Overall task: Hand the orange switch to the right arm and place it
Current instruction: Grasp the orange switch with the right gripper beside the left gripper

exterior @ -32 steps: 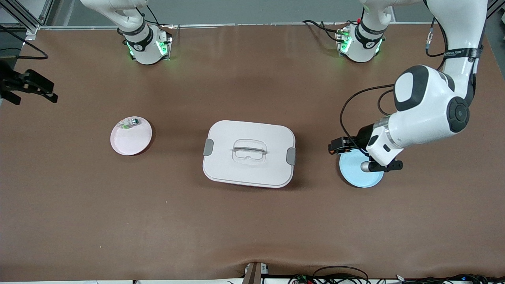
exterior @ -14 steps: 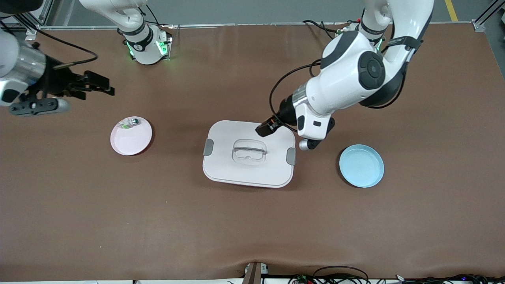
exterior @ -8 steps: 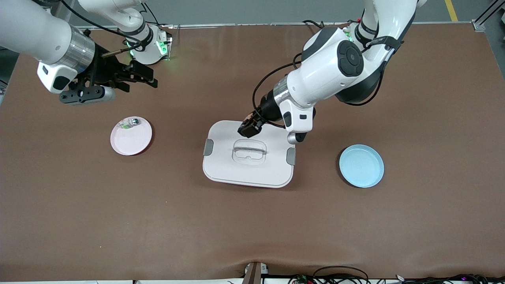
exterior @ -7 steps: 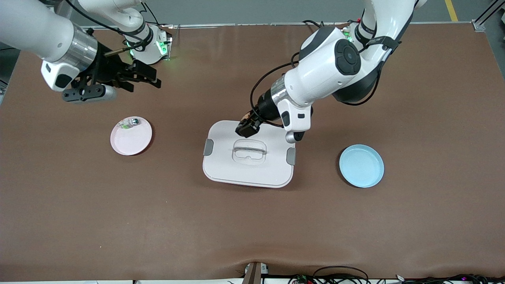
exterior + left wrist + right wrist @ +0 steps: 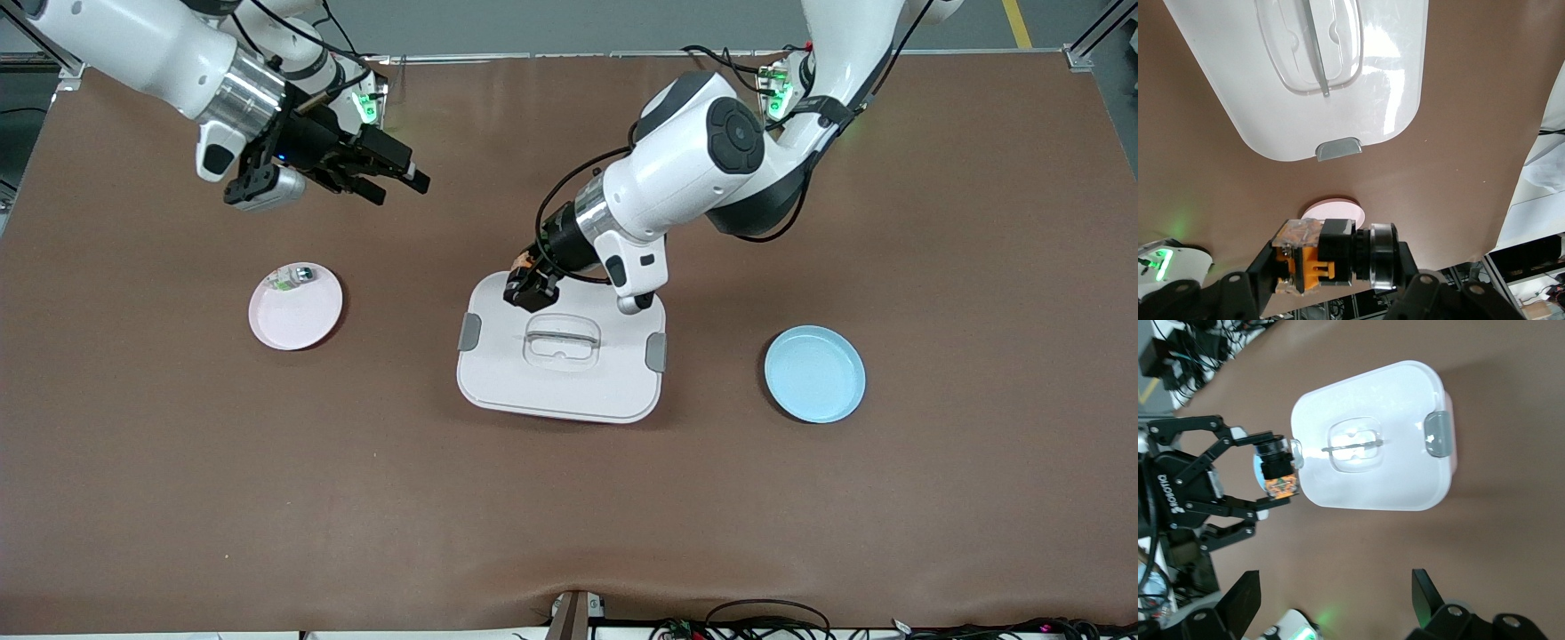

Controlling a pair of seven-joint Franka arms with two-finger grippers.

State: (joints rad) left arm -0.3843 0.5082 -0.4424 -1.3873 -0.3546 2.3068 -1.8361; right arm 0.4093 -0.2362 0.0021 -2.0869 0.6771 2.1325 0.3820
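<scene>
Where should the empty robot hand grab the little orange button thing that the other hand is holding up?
Probably by the black middle of the tiny black-and-orange push-button switch. The left gripper holds it by its two ends over the white lidded box, so that middle is free. The open right gripper, over bare table, could come in sideways around it.

The only readable lettering is white print on the black body of the left gripper (image 5: 1275,480), seen in the right wrist view; it looks like "ROBOTIQ", though the last letters are unclear. Nothing else in the views carries legible text.
</scene>
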